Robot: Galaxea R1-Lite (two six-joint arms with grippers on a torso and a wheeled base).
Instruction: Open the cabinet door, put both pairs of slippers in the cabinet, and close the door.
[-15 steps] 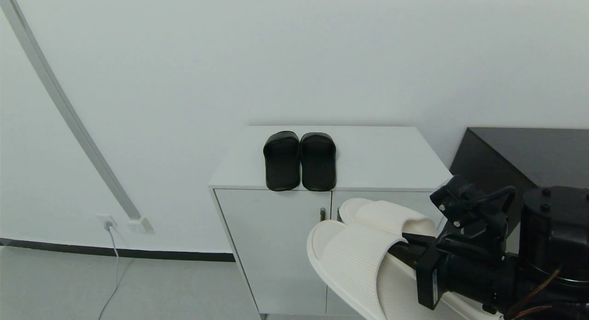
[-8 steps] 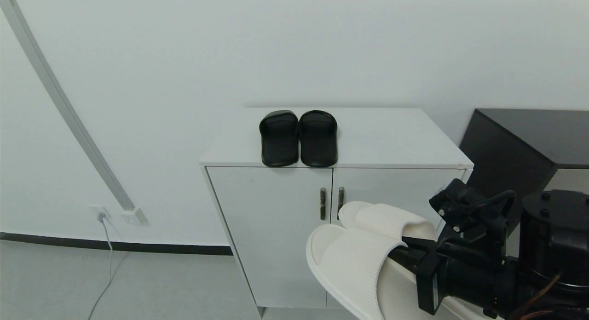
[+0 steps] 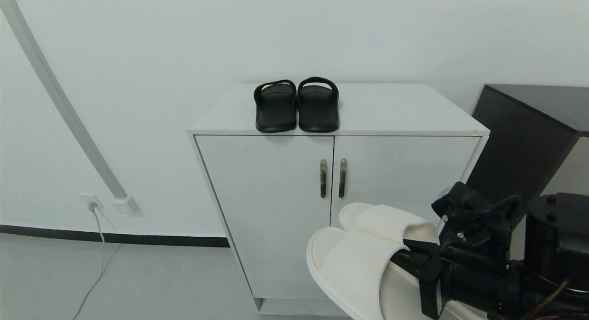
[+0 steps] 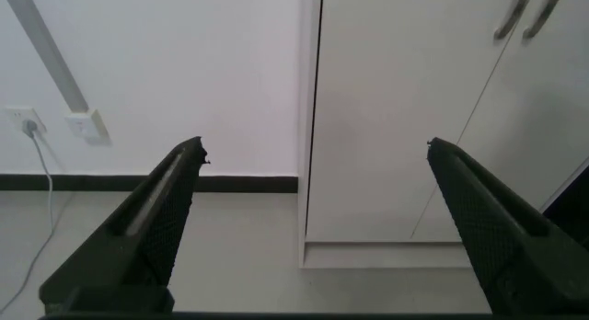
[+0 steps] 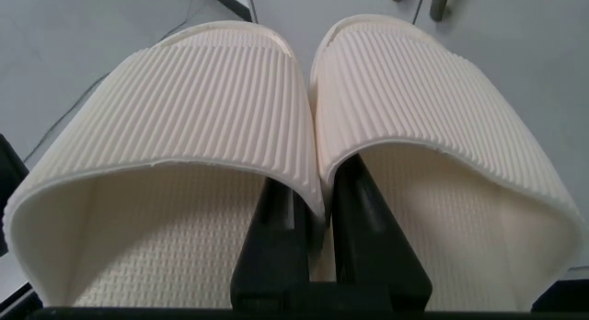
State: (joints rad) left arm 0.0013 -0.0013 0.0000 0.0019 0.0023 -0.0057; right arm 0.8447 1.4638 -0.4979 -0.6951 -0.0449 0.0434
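A white cabinet (image 3: 276, 209) stands against the wall with both doors shut, and its two metal handles (image 3: 332, 178) meet at the middle. A pair of black slippers (image 3: 297, 105) sits on its top near the front edge, toes away from me. My right gripper (image 5: 317, 230) is shut on a pair of white ribbed slippers (image 3: 363, 260), its fingers (image 5: 368, 233) under the straps pinching the two inner walls together, low in front of the right door. My left gripper (image 4: 315, 147) hangs open and holds nothing, low near the cabinet's left front corner (image 4: 311, 127).
A black piece of furniture (image 3: 529, 136) stands close to the cabinet's right side. On the wall at the left are a socket with a cable (image 3: 92, 205) and a slanted grey conduit (image 3: 60, 99). Grey floor (image 3: 115, 283) lies open left of the cabinet.
The whole head picture has shifted: the cabinet and black slippers now sit higher and show more of the doors, so the camera has moved. The white slippers stay held in my right gripper.
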